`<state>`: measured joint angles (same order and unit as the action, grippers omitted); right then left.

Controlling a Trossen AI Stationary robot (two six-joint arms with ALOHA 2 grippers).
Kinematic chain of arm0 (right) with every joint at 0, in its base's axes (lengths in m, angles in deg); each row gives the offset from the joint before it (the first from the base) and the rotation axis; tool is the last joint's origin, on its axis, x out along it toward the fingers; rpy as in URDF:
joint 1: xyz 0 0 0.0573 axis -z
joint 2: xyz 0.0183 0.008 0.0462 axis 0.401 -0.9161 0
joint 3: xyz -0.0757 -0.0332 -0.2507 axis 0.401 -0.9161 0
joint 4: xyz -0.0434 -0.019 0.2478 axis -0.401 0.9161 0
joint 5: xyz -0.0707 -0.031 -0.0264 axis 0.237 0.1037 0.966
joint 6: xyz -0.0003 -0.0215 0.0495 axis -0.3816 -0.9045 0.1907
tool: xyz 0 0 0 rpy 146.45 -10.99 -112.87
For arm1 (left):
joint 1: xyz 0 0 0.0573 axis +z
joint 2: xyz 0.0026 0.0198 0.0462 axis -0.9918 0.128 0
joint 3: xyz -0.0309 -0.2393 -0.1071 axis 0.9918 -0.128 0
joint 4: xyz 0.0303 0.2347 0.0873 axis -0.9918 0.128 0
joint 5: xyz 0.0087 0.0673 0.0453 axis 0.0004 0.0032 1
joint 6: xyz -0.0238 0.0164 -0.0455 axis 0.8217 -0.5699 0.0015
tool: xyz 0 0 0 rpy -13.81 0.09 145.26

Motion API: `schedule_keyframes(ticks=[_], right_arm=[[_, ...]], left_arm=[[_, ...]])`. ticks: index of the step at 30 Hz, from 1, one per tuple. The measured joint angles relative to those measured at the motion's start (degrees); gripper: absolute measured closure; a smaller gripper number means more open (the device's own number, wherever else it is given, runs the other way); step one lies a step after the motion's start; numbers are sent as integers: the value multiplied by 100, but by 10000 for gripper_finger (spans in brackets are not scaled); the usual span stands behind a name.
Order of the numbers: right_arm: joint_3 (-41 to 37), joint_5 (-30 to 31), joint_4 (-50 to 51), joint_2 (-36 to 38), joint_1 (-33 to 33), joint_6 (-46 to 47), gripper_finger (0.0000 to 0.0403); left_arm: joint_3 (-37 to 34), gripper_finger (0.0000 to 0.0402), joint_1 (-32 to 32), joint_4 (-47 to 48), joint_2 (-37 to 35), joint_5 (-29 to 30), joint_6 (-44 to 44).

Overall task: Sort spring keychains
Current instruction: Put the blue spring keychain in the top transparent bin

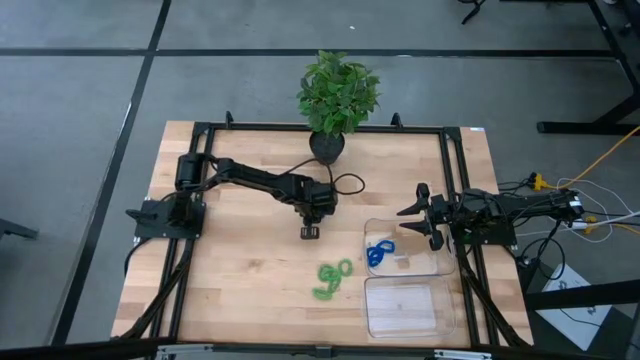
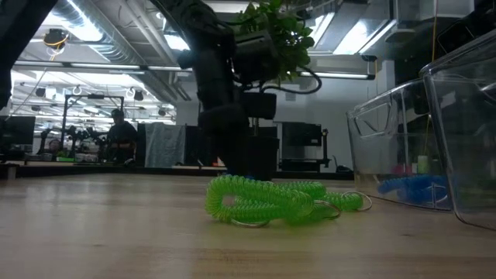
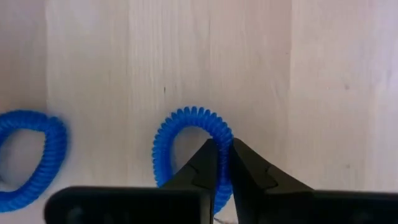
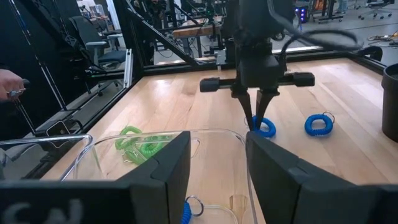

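Two bright blue spring keychains lie on the wood under my left gripper (image 4: pixel 256 122): one (image 3: pixel 186 121) between its fingers, the other (image 4: pixel 318 124) beside it. A cluster of green spring keychains (image 1: pixel 333 278) lies on the table nearer the front edge, big in the low view (image 2: pixel 271 201). More blue ones (image 1: pixel 380 252) sit in the farther clear tray (image 1: pixel 425 262). My right gripper (image 1: pixel 412 220) waits open over that tray's far right side, its fingers framing the right wrist view (image 4: pixel 217 168). My left gripper pinches the blue spring keychain's coil on one side of the loop (image 3: pixel 225 142) between its two fingers. The fingers (image 4: pixel 252 112) come from above, pointing down, and stand across the coil. The loop lies flat on the table.
A second clear tray (image 1: pixel 405 305) stands nearer the front edge, right of the green cluster. The potted plant (image 1: pixel 338 95) stands at the table's far edge behind my left arm. Black frame rails (image 1: pixel 455 170) run along the table's sides. A person's hand (image 4: pixel 9 84) shows beyond the table.
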<state>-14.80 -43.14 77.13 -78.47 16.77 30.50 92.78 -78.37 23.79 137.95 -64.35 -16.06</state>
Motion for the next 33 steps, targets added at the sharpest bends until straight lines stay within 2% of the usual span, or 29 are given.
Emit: schedule_keyframes(ticks=[24, 33], right_arm=[[0, 0, 2, -1, 0, 0, 249], [0, 0, 2, -1, 0, 0, 249]], left_arm=[[0, 379, -5, -38, -1223, 77, 90], [0, 379, -95, -296, -1891, 417, 136]])
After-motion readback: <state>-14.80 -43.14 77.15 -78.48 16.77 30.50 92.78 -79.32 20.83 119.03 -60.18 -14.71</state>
